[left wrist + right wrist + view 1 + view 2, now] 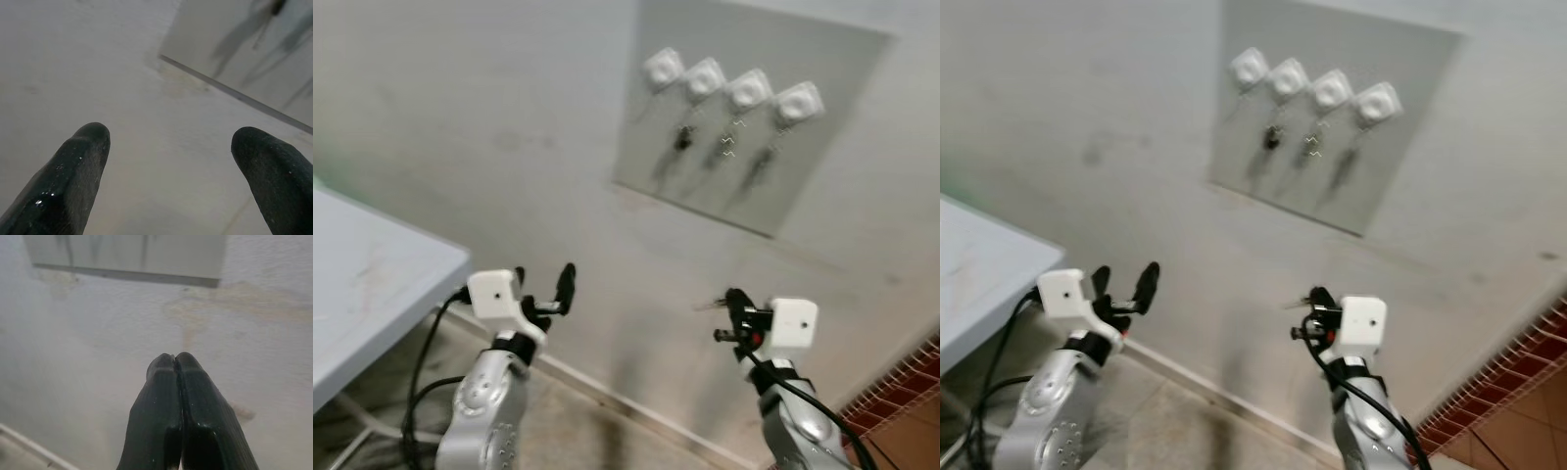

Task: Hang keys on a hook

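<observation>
Facing a pale wall, both arms are raised. At 1 o'clock a grey panel [744, 127] carries four white hooks [734, 86]; keys [683, 138] dangle from three of them, blurred. The left hand [544, 286] at 7 o'clock is released, fingers wide apart. The right hand [732, 311] at 5 o'clock is clenched, fingertips [178, 363] touching. A table [372, 279] sits at 9 o'clock.

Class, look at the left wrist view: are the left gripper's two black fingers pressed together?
No: the left gripper is open, with bare wall showing in the wide gap between its fingers.
</observation>
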Tool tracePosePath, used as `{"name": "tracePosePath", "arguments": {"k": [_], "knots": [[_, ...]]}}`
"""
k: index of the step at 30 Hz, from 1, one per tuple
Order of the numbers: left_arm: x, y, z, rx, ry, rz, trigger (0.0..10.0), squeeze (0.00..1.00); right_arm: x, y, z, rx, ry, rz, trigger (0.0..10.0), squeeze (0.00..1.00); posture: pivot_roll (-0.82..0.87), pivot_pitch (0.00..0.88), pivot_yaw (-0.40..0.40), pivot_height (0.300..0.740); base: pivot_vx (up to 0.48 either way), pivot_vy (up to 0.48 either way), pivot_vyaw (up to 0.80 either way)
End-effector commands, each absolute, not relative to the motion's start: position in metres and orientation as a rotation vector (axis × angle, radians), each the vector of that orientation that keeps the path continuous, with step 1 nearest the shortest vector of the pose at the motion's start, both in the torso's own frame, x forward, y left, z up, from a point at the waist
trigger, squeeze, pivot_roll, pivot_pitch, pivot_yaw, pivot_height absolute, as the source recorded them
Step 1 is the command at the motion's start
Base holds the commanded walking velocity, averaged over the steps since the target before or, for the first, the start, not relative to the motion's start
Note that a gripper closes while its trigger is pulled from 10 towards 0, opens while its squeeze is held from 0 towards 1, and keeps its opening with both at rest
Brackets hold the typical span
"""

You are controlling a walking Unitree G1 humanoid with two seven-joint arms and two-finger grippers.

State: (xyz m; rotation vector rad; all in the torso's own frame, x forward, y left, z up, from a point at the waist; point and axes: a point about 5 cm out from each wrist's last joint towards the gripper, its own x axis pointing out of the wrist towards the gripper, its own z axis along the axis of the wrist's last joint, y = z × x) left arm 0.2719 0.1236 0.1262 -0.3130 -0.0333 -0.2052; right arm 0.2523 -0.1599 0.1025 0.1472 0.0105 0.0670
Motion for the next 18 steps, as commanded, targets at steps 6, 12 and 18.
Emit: {"name": "tracePosePath", "arguments": {"k": [6,12,18], "knots": [[0.2721,0.1283,0.1248,-0.308,-0.022,-0.170,10.0,0.00,0.2542,-0.1559,0.1071,0.148,-0.011,0.077,10.0,0.00,0.04,0.022,-0.072,0.740,0.000,0.217,-0.74],[0.2716,0.1275,0.1238,-0.293,-0.007,-0.170,10.0,0.00,0.2544,-0.1566,0.1085,0.150,-0.016,0.077,10.0,0.00,0.04,0.029,-0.073,0.740,0.000,0.000,-0.12],[0.2717,0.1279,0.1247,-0.295,-0.012,-0.165,10.0,0.00,0.2548,-0.1557,0.1060,0.153,0.008,0.073,10.0,0.00,0.04,0.032,-0.072,0.740,0.000,0.000,-0.36]]}}
